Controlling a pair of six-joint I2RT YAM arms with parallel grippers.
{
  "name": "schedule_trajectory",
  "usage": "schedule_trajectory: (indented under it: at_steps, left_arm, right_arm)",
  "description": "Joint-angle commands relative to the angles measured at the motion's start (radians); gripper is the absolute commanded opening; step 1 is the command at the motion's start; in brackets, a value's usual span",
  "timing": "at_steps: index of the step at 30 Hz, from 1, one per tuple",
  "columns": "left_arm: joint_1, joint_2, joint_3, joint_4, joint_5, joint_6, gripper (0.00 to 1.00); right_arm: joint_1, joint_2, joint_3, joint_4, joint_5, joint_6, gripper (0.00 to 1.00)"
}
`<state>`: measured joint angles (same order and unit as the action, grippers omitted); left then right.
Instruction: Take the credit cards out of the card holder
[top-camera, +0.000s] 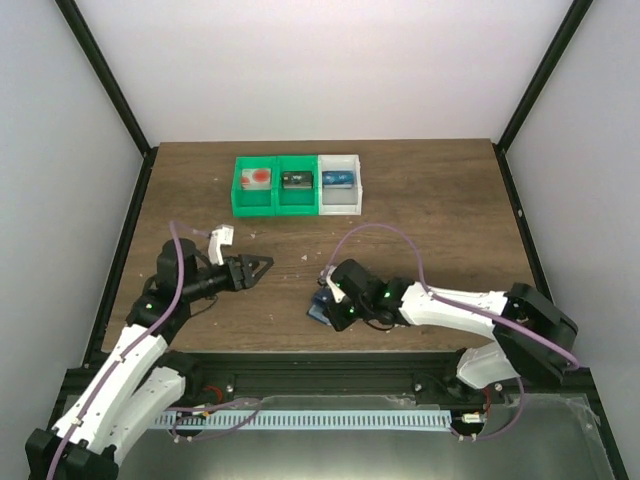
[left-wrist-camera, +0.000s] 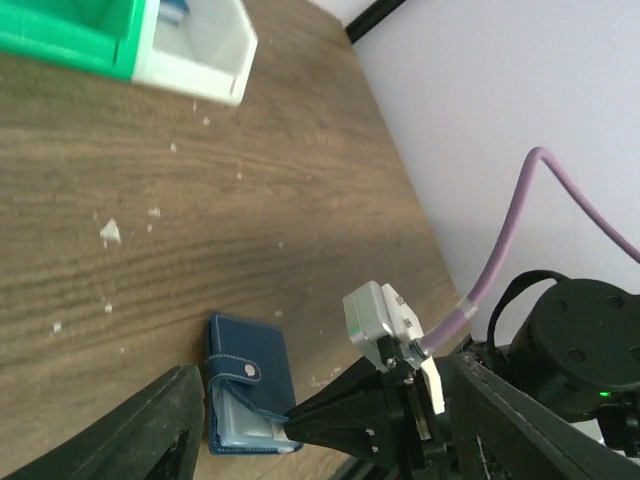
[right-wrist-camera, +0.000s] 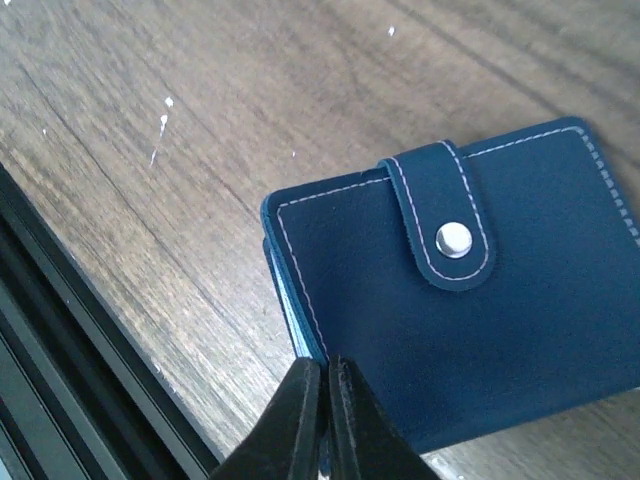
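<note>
Card holder lies shut; my right gripper clenched at its edge, forearm reaching left; left gripper released, pointing right.

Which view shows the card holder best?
The right wrist view: the card holder fills the frame, tab snapped shut. The left wrist view shows it small, near the bottom. The top view shows only a blue corner by the right gripper.

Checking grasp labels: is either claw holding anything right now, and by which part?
Left claw holds nothing. Right claw is shut at the card holder's edge; pinching or merely pressing cannot be told.
</note>
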<state>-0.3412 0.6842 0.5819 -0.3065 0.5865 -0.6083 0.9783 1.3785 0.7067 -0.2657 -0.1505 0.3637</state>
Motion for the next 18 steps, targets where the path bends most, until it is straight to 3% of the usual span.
schedule_trajectory:
  at_steps: [1, 8, 18]
  left_arm:
    - [-0.002, 0.008, -0.068, 0.063, 0.066, -0.072, 0.67]
    - [-0.004, 0.016, -0.185, 0.187, 0.117, -0.141, 0.6]
    - [-0.042, 0.113, -0.281, 0.343, 0.135, -0.184, 0.49]
  right_arm:
    - [0.024, 0.025, -0.012, 0.027, -0.033, 0.045, 0.08]
    - [0.025, -0.081, -0.031, 0.007, -0.065, 0.123, 0.3]
    - [-0.056, -0.199, -0.115, 0.012, -0.024, 0.405, 0.34]
